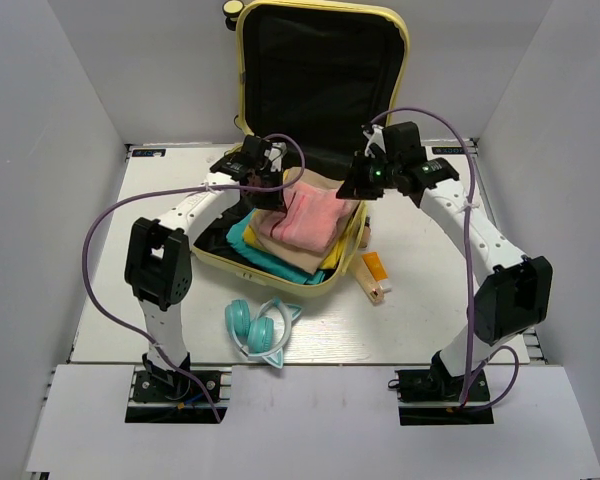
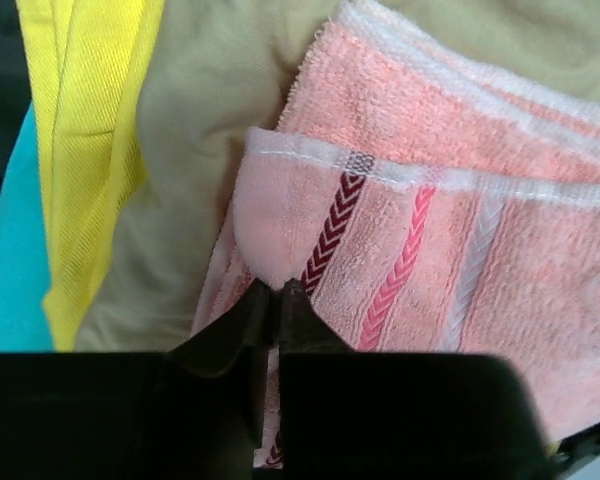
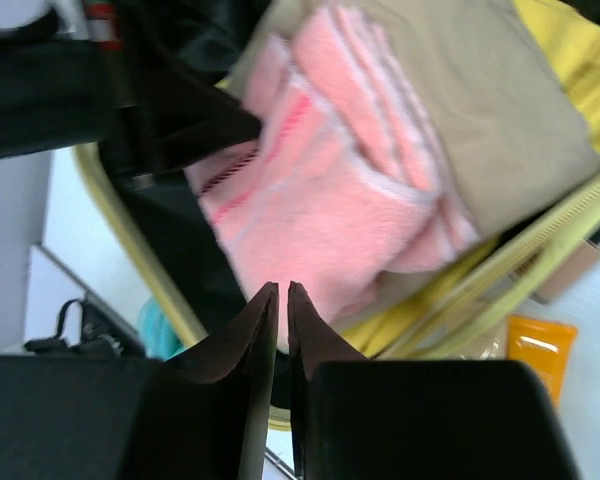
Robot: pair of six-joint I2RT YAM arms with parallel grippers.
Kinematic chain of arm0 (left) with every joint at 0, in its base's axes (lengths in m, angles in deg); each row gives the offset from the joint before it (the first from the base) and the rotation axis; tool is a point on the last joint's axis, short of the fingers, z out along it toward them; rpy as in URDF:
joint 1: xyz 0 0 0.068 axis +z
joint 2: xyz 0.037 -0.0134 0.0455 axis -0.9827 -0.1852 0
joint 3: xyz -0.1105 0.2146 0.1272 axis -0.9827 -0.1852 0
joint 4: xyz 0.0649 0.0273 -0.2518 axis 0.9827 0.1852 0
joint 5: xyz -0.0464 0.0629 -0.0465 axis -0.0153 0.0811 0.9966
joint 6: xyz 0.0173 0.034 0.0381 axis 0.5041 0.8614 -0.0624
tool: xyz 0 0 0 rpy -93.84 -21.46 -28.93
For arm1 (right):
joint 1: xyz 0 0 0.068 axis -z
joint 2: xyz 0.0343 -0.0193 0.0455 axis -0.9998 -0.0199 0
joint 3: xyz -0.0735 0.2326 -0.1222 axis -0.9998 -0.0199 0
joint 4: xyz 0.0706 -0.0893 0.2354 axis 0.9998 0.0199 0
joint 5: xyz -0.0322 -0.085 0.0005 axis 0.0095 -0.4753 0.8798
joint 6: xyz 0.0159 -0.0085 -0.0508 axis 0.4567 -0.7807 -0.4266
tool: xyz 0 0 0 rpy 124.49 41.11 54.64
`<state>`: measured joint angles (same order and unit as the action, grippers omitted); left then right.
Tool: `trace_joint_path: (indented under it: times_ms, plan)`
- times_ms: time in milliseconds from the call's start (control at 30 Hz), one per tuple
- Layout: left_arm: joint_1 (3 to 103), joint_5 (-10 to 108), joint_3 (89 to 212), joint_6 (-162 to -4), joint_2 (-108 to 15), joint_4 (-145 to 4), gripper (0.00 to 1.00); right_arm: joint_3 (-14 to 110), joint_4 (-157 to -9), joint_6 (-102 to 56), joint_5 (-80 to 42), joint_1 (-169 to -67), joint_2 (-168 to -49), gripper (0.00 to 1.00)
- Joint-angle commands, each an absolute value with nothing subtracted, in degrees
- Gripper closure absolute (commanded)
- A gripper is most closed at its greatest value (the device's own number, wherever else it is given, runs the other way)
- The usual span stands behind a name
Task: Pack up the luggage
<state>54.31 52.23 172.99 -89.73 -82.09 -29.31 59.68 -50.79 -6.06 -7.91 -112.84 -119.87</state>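
Note:
The luggage (image 1: pixel 242 90) lies open, its lid upright at the back and its lower shell (image 1: pixel 280 278) holding folded clothes: teal (image 2: pixel 10 250), yellow (image 2: pixel 90 100) and beige (image 2: pixel 210 130). A pink striped towel (image 1: pixel 310 220) lies on top. My left gripper (image 1: pixel 270 187) is at the towel's left edge, shut on a pinched fold of it (image 2: pixel 276 290). My right gripper (image 1: pixel 355 188) is shut just above the towel's right edge (image 3: pixel 282 290); the towel (image 3: pixel 320 200) shows beyond its tips. The left gripper also shows in the right wrist view (image 3: pixel 180 130).
Teal cat-ear headphones (image 1: pixel 260 328) lie on the table in front of the suitcase. An orange tube (image 1: pixel 376 275) lies to the right of the shell and also shows in the right wrist view (image 3: pixel 540 345). Grey walls enclose the white table (image 1: pixel 430 300).

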Motion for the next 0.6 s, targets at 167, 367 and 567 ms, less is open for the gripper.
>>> trace_joint_path:
  times_ms: [167,367,567]
  plan:
    - [54.4,49.4,172.0,-89.4,-79.2,-31.0,1.0,64.2,-51.1,-7.3,5.1,-112.3,-124.5,0.91]
    - [54.5,48.7,170.2,-88.9,-79.1,-31.2,1.0,56.6,-57.7,-2.4,8.7,-109.1,-129.1,0.98]
    - [54.5,50.6,169.6,-88.1,-79.7,-30.6,0.99,49.2,-59.8,-3.1,4.2,-106.0,-131.3,1.0]
